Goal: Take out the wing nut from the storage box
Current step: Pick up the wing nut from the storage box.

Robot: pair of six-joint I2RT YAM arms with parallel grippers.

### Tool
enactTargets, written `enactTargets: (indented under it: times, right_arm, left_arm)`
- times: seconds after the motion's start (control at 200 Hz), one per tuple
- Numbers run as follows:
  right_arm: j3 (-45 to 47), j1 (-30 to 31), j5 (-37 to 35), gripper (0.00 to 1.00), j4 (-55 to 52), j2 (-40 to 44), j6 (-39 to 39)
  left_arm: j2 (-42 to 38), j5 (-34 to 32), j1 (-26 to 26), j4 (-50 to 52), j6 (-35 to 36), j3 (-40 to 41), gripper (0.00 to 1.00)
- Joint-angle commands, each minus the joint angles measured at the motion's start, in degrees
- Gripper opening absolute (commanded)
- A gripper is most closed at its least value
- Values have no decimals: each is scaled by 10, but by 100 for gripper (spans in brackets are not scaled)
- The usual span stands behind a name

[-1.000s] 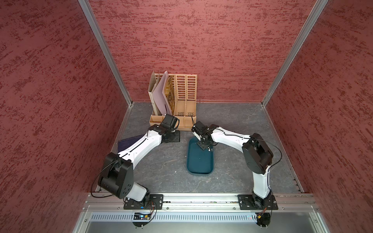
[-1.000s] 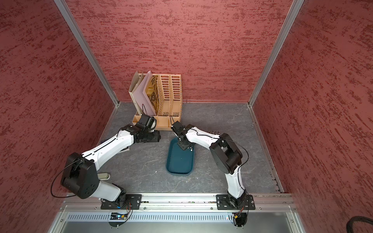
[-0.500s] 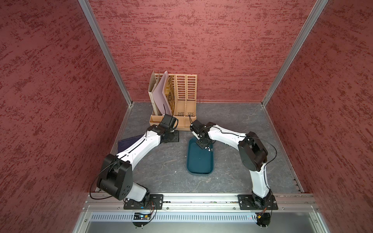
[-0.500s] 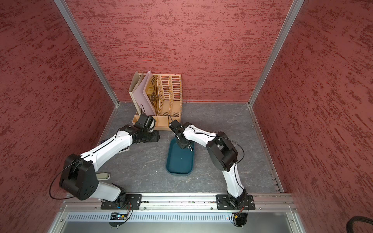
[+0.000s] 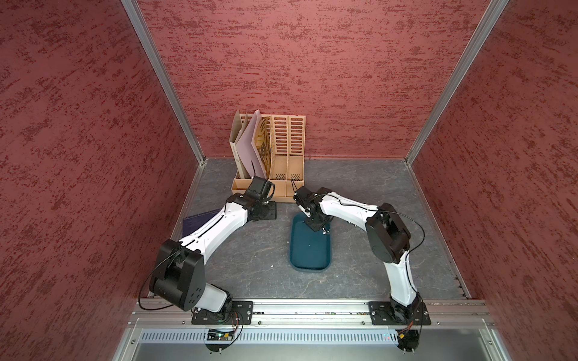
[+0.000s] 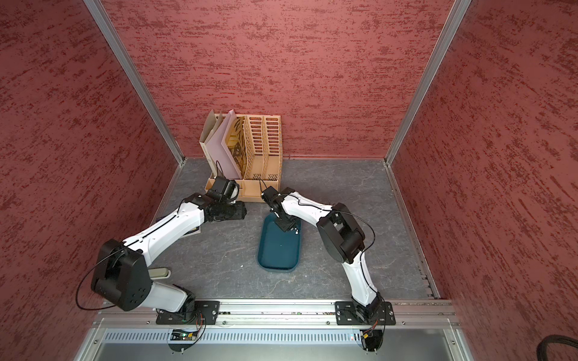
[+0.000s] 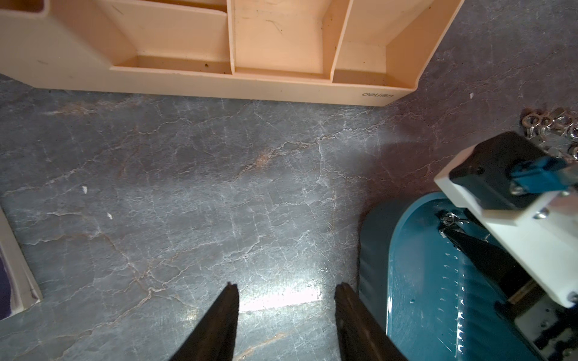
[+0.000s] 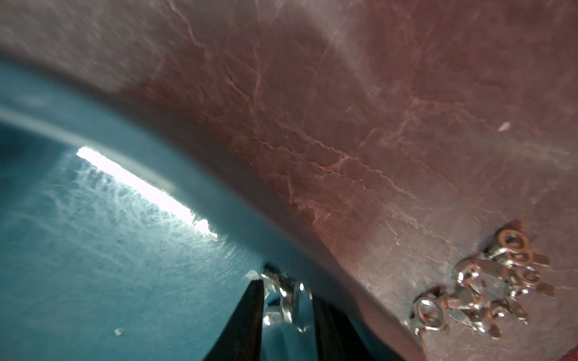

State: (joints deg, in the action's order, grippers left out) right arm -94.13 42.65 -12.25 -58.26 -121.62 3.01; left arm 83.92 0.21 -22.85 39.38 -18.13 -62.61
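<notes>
The storage box (image 5: 309, 256) (image 6: 278, 253) is a shallow dark teal tray in the middle of the floor. My right gripper (image 5: 322, 229) (image 6: 291, 229) reaches down into its far end. In the right wrist view a shiny wing nut (image 8: 283, 300) sits by the tray's wall (image 8: 219, 218), and the right gripper (image 8: 286, 290) has its fingers closed in on both sides of the nut. The left wrist view shows the same wing nut (image 7: 448, 218) at the finger's tip. My left gripper (image 7: 287, 286) (image 5: 264, 214) hangs open over bare floor, just left of the tray, holding nothing.
Several loose wing nuts (image 8: 488, 287) (image 7: 550, 125) lie in a pile on the floor just outside the tray's far right corner. A beige slotted file organiser (image 5: 281, 150) (image 7: 250, 47) stands against the back wall. A dark blue book (image 5: 195, 220) lies under the left arm.
The right gripper's jaws have narrowed around the wing nut at the tray's far end, and its arm has shifted slightly. The left arm has stayed put.
</notes>
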Motion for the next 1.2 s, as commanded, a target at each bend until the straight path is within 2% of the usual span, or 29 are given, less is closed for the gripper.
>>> enactTargets:
  times: [0.0,0.266,0.777,1.192]
  right_arm:
    - [-14,-3,-6,29,-9,-13,-1]
    - [-17,-3,2,29,3,-22,2]
    - [-10,-11,41,8,18,-23,3]
    - [12,-14,67,3,35,39,-5]
  left_arm:
    - [-14,8,6,-7,9,4,53]
    - [-15,9,8,-6,10,2,53]
    - [-11,12,9,-5,12,-4,53]
    - [-14,11,8,0,9,-8,53]
